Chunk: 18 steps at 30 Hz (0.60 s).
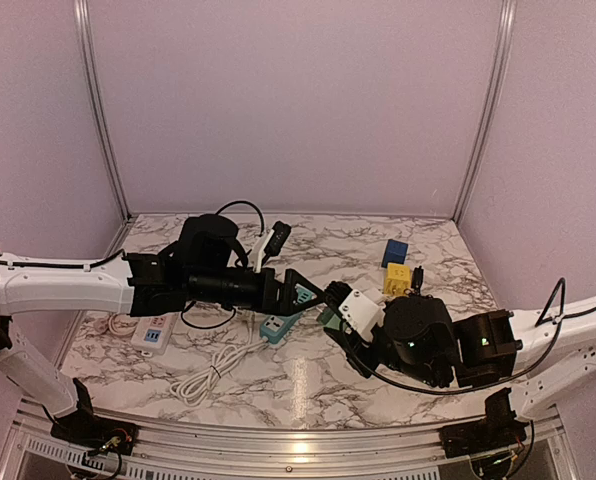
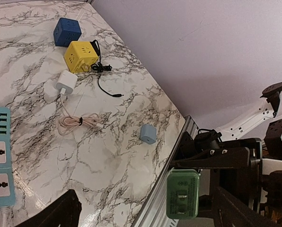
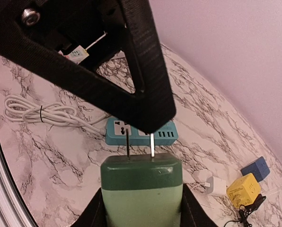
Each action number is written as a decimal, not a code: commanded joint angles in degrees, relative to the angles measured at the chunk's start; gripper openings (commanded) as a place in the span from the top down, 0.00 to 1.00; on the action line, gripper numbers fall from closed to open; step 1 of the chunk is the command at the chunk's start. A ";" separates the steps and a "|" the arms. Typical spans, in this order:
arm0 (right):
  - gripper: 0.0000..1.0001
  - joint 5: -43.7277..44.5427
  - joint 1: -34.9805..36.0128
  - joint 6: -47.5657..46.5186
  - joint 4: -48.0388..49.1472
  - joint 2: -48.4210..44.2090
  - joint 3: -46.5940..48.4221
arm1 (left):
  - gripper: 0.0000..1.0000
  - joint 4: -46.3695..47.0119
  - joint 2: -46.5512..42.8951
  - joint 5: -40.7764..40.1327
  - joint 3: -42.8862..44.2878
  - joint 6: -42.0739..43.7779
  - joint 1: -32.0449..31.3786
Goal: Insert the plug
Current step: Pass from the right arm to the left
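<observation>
Overhead, two robot arms meet above the middle of a marble-patterned table (image 1: 418, 370). The right gripper (image 1: 333, 318) is pinching a green plug (image 3: 141, 189) by its sides, one dark finger (image 3: 96, 210) on either side of the body, so the plug hangs in the air off the table surface. Its two metal prongs stick out away from the wrist, towards a teal power strip (image 3: 141, 132) that lies flat on the table beyond them; the prongs are clear of the strip and not in any socket. The left gripper (image 1: 308, 295) faces the plug with its jaws spread wide and nothing between them, and one of its black fingers (image 3: 131, 71) crosses just above the prongs in the right wrist view. From the left wrist, the prong face of the plug is seen head on. A white coiled cord (image 3: 37, 113) runs from the teal strip. Farther along the table sit a blue cube (image 2: 67, 31) and a yellow cube (image 2: 82, 56) side by side, a white charger (image 2: 66, 82) near them, a coiled pink cable (image 2: 79, 122), a thin black cable (image 2: 103, 75) and a small pale blue block (image 2: 148, 134). A white power strip (image 1: 153, 335) lies under the left arm.
</observation>
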 commanded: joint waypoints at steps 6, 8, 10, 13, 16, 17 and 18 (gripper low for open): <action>0.76 1.15 0.46 -2.07 2.91 0.51 3.40 | 0.03 4.88 2.50 4.54 0.60 -0.10 -1.41; 0.76 1.10 0.41 -2.15 2.99 0.51 3.45 | 0.05 5.59 3.00 4.99 0.62 -0.31 -1.57; 0.76 1.22 0.46 -2.14 2.86 0.51 3.55 | 0.09 6.06 3.51 5.46 0.61 -0.61 -1.75; 0.76 1.19 0.48 -2.07 2.65 0.51 3.53 | 0.15 6.80 4.03 5.98 0.66 -0.94 -1.90; 0.75 1.16 0.50 -2.02 2.68 0.60 3.39 | 0.22 8.08 4.54 6.69 0.61 -1.62 -1.95; 0.75 1.17 0.49 -2.07 2.69 0.60 3.40 | 0.25 8.54 4.73 6.99 0.61 -1.82 -1.95; 0.75 1.11 0.48 -2.11 2.69 0.60 3.31 | 0.28 8.97 4.93 7.38 0.61 -2.11 -1.95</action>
